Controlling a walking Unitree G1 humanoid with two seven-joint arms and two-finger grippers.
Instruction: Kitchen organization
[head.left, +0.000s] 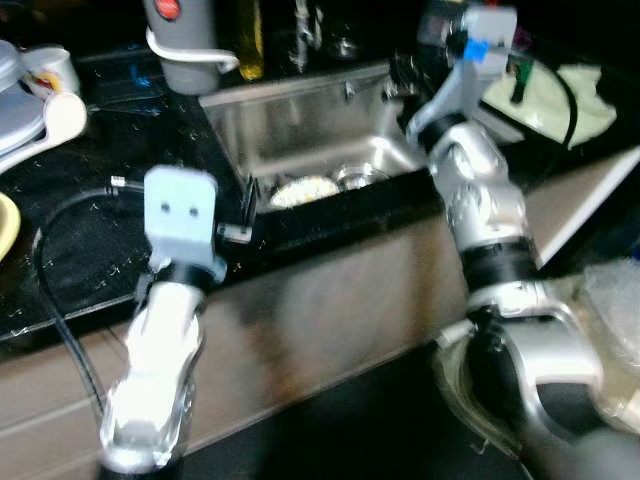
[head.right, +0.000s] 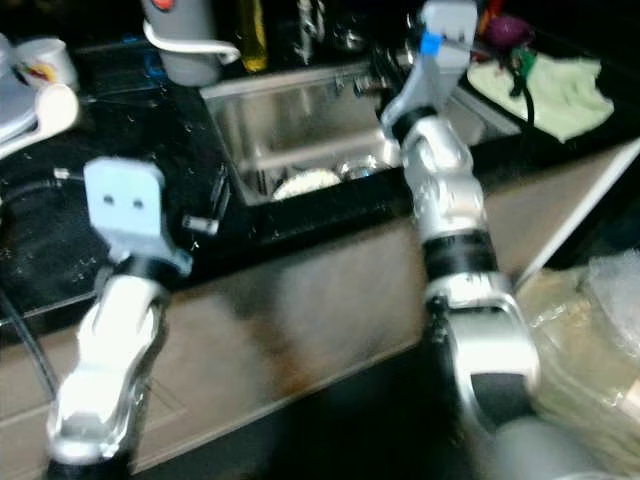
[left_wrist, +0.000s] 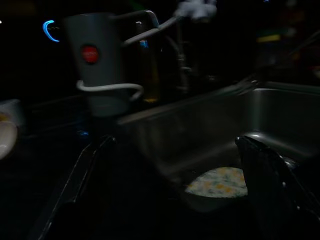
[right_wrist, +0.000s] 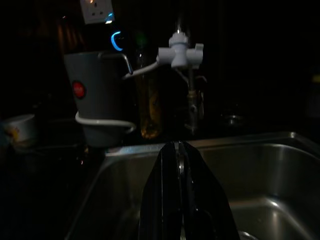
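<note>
A steel sink (head.left: 290, 125) is set into the black counter. A floral dish (head.left: 305, 190) lies at its near end beside a small metal piece (head.left: 352, 177). My left gripper (head.left: 240, 218) hovers at the sink's near left corner. In the left wrist view its fingers (left_wrist: 75, 185) are spread wide and open, with the floral dish (left_wrist: 217, 181) beyond them. My right gripper (right_wrist: 177, 146) reaches over the right side of the sink. Its fingers are pressed together and shut, with nothing between them.
A grey jug with a red button (head.left: 185, 45) and an oil bottle (head.left: 250, 40) stand behind the sink, near a white tap fitting (right_wrist: 180, 54). A mug (head.left: 50, 68) and plates (head.left: 15, 125) sit at far left. A green cloth (head.left: 570, 100) lies at right.
</note>
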